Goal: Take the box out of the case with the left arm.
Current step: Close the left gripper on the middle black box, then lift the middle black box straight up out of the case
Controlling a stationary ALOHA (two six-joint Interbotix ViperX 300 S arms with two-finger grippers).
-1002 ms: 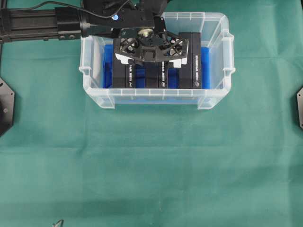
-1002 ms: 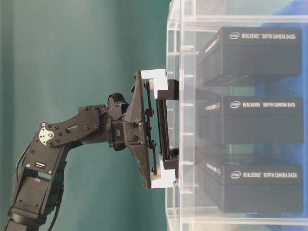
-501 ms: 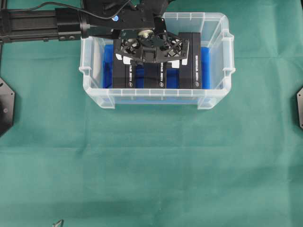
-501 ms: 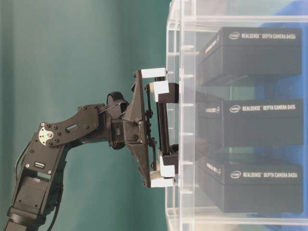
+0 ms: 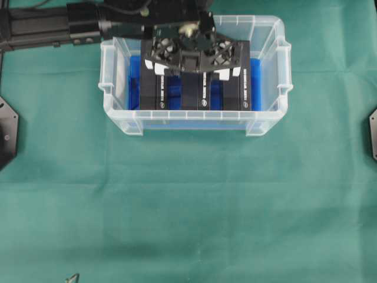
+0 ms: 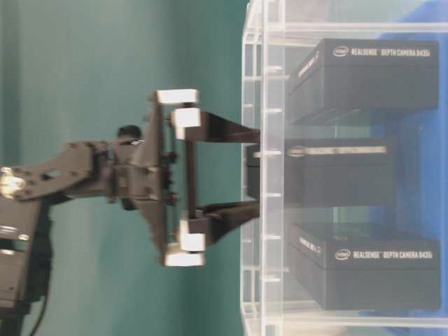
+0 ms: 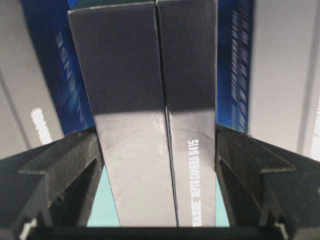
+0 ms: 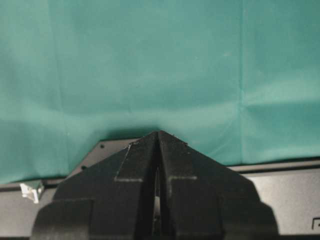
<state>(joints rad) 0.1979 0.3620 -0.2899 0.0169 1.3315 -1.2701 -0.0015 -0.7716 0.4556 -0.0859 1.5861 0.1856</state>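
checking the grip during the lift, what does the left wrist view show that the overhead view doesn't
Only the left wrist view: both fingers pressed against the sides of the middle box, with its printed side lettering legible.

Only the overhead view: the whole case on the green cloth, the two outer boxes on the blue lining, and the left arm reaching in from the upper left.

Both: the left gripper straddling the middle box, with neighbouring boxes on either side.

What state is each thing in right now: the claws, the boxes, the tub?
left gripper: shut on the middle box.
middle box: gripped, inside the case.
left box: standing in the case, untouched.
right box: standing in the case, untouched.
case: open-topped, holding three boxes.
right gripper: shut, empty.
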